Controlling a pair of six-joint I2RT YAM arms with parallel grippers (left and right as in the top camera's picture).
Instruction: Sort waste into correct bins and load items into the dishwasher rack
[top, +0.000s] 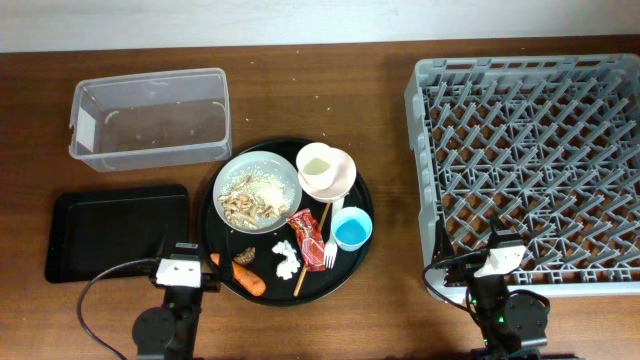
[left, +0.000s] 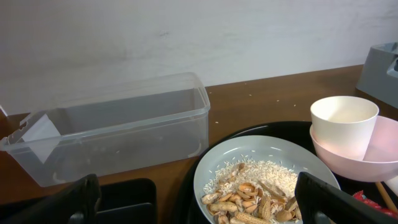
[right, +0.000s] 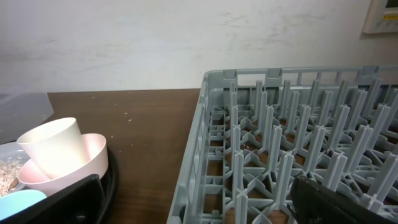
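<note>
Where the round black platter sits: middle of the counter — every place below is read off it.
White bowl: on the platter, far-left part; holds the pale rice and food scraps.
White cup: on the platter's far side, tilted, nested inside the small pink bowl.
Light blue cup: right part of the platter, mouth up.
Red snack wrapper: platter centre.
White plastic fork: touching the wrapper, on its right.
Crumpled white tissue: near part of the platter, just beside the wrapper.
Small brown lump: between bowl and carrot.
Orange carrot: lying flat at the platter's near-left rim.
Clear tub: off the platter, to its far left.
Black tray: just left of the platter.
Dishwasher rack: well right of the platter.
Left pincer: by the platter's near-left rim — jaws spread wide, gripping nothing.
Right pincer: well right of the platter, at the rack's near edge; jaws spread wide, holding nothing.
</note>
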